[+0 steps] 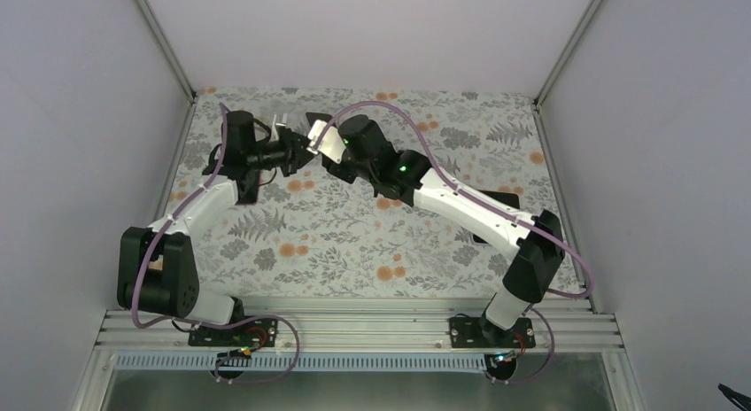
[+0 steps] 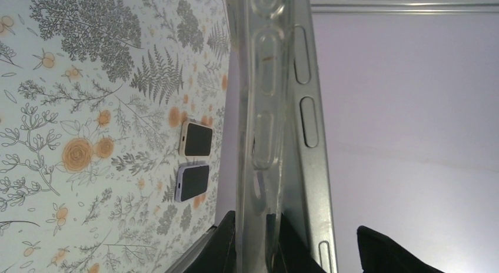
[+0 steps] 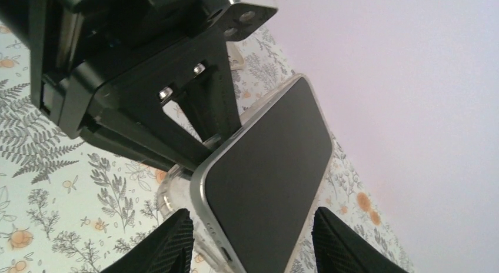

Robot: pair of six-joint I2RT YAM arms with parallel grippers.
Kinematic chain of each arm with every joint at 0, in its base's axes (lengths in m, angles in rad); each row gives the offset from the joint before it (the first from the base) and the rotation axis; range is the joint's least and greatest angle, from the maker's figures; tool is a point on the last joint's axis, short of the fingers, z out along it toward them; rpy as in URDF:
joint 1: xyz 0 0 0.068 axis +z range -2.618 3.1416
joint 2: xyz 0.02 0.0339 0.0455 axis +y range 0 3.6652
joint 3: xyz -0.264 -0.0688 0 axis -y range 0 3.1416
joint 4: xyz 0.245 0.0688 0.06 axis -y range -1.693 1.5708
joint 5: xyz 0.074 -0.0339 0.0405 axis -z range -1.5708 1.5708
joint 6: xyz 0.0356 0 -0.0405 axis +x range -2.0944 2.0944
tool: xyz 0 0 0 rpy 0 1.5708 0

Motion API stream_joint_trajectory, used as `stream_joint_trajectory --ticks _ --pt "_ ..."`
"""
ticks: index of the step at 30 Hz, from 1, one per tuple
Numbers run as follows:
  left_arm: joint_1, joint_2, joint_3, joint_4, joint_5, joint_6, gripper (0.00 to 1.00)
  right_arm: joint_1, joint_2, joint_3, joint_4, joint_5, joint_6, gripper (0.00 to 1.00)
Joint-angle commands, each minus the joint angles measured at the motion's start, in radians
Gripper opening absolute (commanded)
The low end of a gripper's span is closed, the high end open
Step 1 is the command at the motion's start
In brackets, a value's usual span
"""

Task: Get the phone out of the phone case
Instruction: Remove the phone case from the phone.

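Observation:
A phone (image 3: 265, 167) with a dark screen and a silver frame is held up in the air at the back middle of the table. It sits in a clear case (image 3: 173, 193), and its near corner stands a little proud of the case. My left gripper (image 2: 262, 243) is shut on the edge of the clear case (image 2: 265, 137), with the phone's silver side (image 2: 309, 120) beside it. My right gripper (image 3: 250, 243) is open, one finger on each side of the phone's lower end. Both grippers meet in the top view, left (image 1: 297, 152) and right (image 1: 323, 147).
Two other phones lie side by side on the floral table cover, a pale one (image 2: 197, 139) and a lilac one (image 2: 193, 182), both screen up. White walls with metal corner posts (image 1: 164, 43) close in the table on three sides.

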Motion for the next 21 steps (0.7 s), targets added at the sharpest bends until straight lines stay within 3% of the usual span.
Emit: stream_joint_trajectory --ticks 1,14,21 --pt "0.003 -0.033 0.0 0.061 0.033 -0.014 0.02 0.005 0.017 -0.005 0.053 0.048 -0.024 0.47" --pt "0.004 -0.034 -0.002 0.066 0.039 -0.023 0.02 0.018 0.036 -0.049 0.085 0.068 -0.107 0.47" --pt "0.001 -0.033 0.005 0.055 0.04 -0.014 0.02 0.019 0.044 -0.092 0.196 0.221 -0.203 0.44"
